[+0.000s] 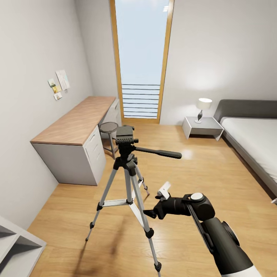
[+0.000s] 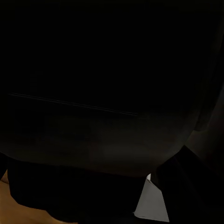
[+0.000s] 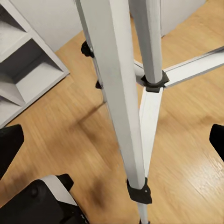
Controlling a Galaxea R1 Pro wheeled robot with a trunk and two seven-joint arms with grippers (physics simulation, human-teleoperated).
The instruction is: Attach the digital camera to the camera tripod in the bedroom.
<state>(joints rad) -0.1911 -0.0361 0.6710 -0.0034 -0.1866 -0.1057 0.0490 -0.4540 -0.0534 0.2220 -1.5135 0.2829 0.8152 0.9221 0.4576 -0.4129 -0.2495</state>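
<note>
Bright and evenly lit in the head view, daylight pouring through the tall window [image 1: 141, 57], its pane washed out to pale blue-white. Soft glow on the wall around the lamp [image 1: 202, 107]; glossy sheen on the floor [image 1: 192, 154]. Faint, diffuse shadow under the tripod [image 1: 129, 181]. Straight lines bowed toward the edges, wide-angle. Nearly black in the left wrist view, barely a sliver lit. Clear in the right wrist view, slightly soft up close, with a mild shadow on the boards.
</note>
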